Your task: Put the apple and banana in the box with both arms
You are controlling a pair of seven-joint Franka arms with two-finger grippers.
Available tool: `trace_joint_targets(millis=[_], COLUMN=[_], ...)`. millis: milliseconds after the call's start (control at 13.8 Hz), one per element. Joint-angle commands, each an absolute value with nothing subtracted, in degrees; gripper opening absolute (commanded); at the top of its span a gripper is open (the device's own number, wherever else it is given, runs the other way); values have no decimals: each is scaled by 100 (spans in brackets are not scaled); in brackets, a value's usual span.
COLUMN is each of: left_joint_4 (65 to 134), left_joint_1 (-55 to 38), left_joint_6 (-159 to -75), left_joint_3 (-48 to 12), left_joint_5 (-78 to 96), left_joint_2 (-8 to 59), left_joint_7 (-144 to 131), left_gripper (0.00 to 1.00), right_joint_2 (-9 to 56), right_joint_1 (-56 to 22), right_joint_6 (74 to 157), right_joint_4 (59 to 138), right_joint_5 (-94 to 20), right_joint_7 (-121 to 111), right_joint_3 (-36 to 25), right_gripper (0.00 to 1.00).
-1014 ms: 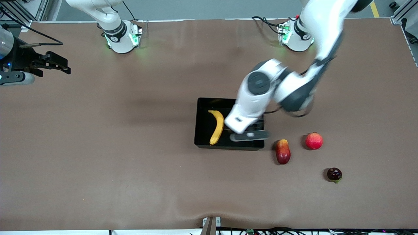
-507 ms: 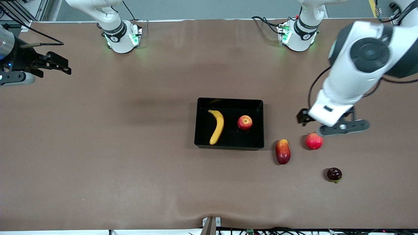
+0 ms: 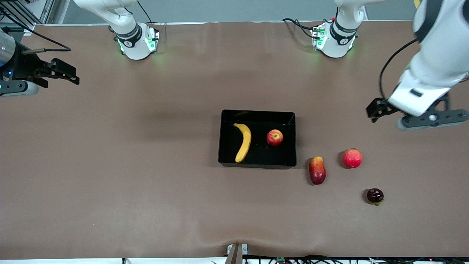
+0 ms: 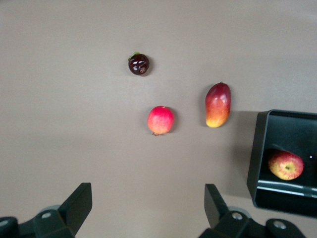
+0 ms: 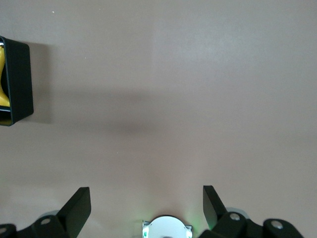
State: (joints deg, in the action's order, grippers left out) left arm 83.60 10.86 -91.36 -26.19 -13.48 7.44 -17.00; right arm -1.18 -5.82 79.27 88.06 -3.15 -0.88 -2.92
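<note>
The black box stands mid-table. The yellow banana and the small red apple lie inside it, apart from each other. My left gripper is open and empty, up in the air over bare table toward the left arm's end. Its wrist view shows the open gripper, the box's wall and the apple. My right gripper is open and empty, waiting at the right arm's end. Its wrist view shows the open gripper, the box and a sliver of the banana.
A red-orange mango, a pinkish-red round fruit and a small dark fruit lie on the table beside the box toward the left arm's end. They also show in the left wrist view: mango, round fruit, dark fruit.
My left gripper has left the box, with the apple now lying in it, and has swung up and away toward the left arm's end. The right arm has not moved.
</note>
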Motion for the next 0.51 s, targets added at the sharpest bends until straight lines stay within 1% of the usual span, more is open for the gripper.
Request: trace_joint_targets(millis=[0, 145, 290, 435], left_joint_4=[8761, 9069, 9490, 9868], left_joint_1=[837, 485, 73, -140], left_joint_6=[-9070, -9070, -9070, -9062], left_joint_3=[-2077, -1322, -776, -441], left_joint_5=[-899, -275, -167, -167], left_joint_2=[265, -121, -560, -895], left_joint_7=[-1442, -1258, -1161, -994], left_gripper=[100, 100, 100, 100], right_joint_2=[-132, -132, -141, -141], right_joint_1=[-659, -721, -721, -729], right_joint_6=[8033, 8033, 8016, 7989], right_joint_4=[8745, 8719, 8727, 8728], right_joint_5=[-325, -316, -316, -316], right_joint_7=[-79, -79, -53, 209], right_joint_3=[-325, -325, -325, -316], right_gripper=[100, 100, 100, 100])
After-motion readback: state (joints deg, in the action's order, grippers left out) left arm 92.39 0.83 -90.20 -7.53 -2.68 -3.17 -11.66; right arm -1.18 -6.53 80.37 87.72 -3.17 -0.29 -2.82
